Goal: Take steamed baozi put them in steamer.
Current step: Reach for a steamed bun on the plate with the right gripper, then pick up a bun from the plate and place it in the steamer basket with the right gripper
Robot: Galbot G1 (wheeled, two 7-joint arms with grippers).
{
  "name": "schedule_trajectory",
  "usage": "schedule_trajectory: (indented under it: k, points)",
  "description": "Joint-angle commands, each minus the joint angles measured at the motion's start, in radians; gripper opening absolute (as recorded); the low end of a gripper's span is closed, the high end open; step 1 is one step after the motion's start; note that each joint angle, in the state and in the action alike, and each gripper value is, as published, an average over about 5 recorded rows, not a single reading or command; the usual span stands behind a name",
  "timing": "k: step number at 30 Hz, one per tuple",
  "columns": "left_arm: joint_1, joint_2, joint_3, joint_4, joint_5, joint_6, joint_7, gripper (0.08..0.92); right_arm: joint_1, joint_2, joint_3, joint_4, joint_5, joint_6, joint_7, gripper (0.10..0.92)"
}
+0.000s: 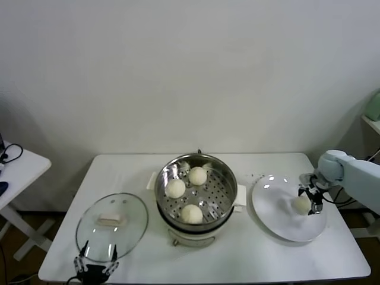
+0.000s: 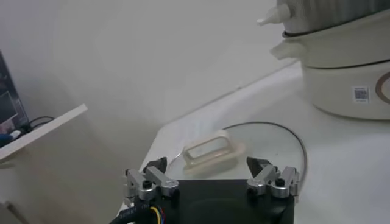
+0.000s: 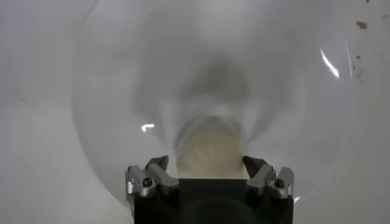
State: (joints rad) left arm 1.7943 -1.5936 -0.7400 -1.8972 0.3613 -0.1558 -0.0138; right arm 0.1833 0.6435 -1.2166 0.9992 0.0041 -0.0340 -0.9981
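Head view: steamer (image 1: pixel 221 191) sits mid-table on its white cooker base (image 1: pixel 190 237), three steamed baozi inside on the perforated floor: one toward the back (image 1: pixel 198 176), one on the robot's left side (image 1: pixel 175 188), one at the front (image 1: pixel 192 214). Fourth baozi (image 1: pixel 301 204) is on the white plate (image 1: pixel 279 222), to the right of the steamer, well apart from it.

Right gripper (image 1: pixel 310 200) is down over the plate, right at that fourth bun. Right wrist view: bun (image 3: pixel 210 152) sits between the two fingers (image 3: pixel 157 165), fingers spread wide on either side of it. Can't tell whether the pads actually touch the dough; bun rests on the plate (image 3: pixel 109 91), not lifted.

Left gripper (image 1: pixel 95 268) is parked at the near table edge, just in front of the glass lid (image 1: pixel 133 228). Left wrist view: its fingers (image 2: pixel 153 170) stand apart with nothing between them, lid's cream handle (image 2: pixel 210 150) just beyond, cooker base (image 2: pixel 341 79) farther off.

Side table (image 1: pixel 21 169) stands off to the robot's left.
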Motion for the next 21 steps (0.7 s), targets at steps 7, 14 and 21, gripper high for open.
schedule_trajectory:
  k: [7,14,21]
  points:
    - [0.001,0.005,0.003,-0.005,-0.001,-0.004,-0.003,0.823,-0.01,-0.028,0.043,0.052,-0.023,-0.039,0.019,0.665]
    - [0.001,0.008,0.003,-0.018,-0.003,0.0,-0.002,0.823,0.419,-0.071,-0.334,0.272,0.222,-0.094,0.004,0.598]
    - [0.005,0.011,0.005,-0.024,-0.004,0.0,-0.002,0.823,1.025,0.014,-0.737,0.524,0.601,-0.151,-0.016,0.594]
